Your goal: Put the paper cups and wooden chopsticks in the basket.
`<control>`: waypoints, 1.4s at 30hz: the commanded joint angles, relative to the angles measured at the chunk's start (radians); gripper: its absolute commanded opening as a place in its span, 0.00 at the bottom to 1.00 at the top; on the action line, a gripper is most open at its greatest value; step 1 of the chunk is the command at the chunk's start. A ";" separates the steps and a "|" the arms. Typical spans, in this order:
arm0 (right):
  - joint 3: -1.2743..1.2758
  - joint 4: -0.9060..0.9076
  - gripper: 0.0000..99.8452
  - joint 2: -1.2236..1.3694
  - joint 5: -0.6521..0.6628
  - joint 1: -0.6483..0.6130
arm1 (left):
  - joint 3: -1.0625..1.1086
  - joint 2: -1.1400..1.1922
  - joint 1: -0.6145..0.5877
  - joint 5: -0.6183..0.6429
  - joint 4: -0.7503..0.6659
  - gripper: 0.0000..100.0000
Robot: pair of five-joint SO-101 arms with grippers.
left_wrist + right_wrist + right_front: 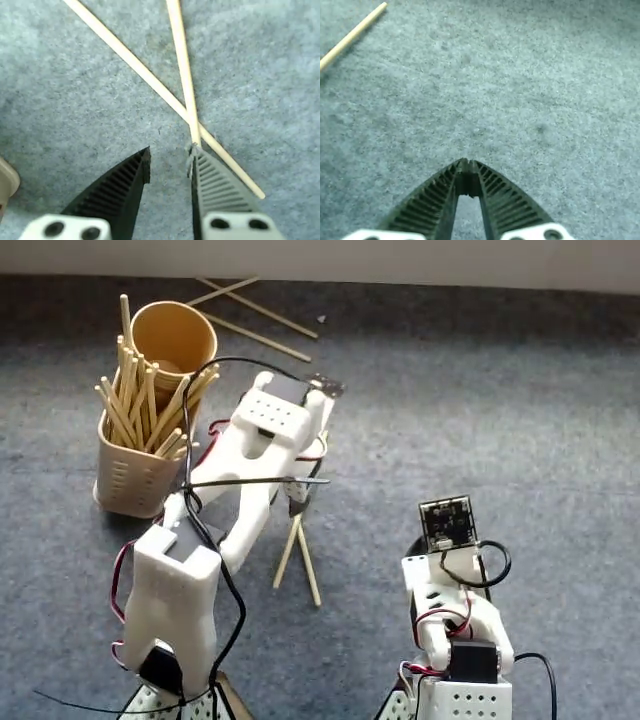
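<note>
Two wooden chopsticks (165, 90) lie crossed on the grey carpet, also seen in the high view as chopsticks (298, 552) in front of the left arm. My left gripper (169, 152) is open and low over them, its light finger's tip touching the chopsticks just past where they cross. From above, the left gripper (297, 498) sits at their far ends. A beige basket (128, 480) at the left holds several chopsticks and a paper cup (176, 338). My right gripper (466, 166) is shut, empty, over bare carpet.
Three more chopsticks (255, 308) lie loose at the back of the carpet. One chopstick end (352, 35) shows in the right wrist view. The basket's corner (7, 182) is close beside the left gripper. Cables hang from the left arm.
</note>
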 commanded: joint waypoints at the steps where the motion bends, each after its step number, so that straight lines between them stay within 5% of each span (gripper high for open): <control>1: 0.053 -0.025 0.02 -0.016 -0.009 0.005 | -0.084 0.048 -0.018 -0.005 0.000 0.17; 19: 0.054 -0.025 0.02 -0.016 -0.009 0.005 | -0.297 0.202 -0.019 0.054 0.044 0.18; 31: 0.108 -0.091 0.02 -0.016 -0.005 0.005 | -0.289 0.153 0.012 0.066 0.074 0.30; 42: 0.108 -0.087 0.02 -0.016 -0.006 0.007 | -0.228 0.346 0.004 0.066 -0.091 0.30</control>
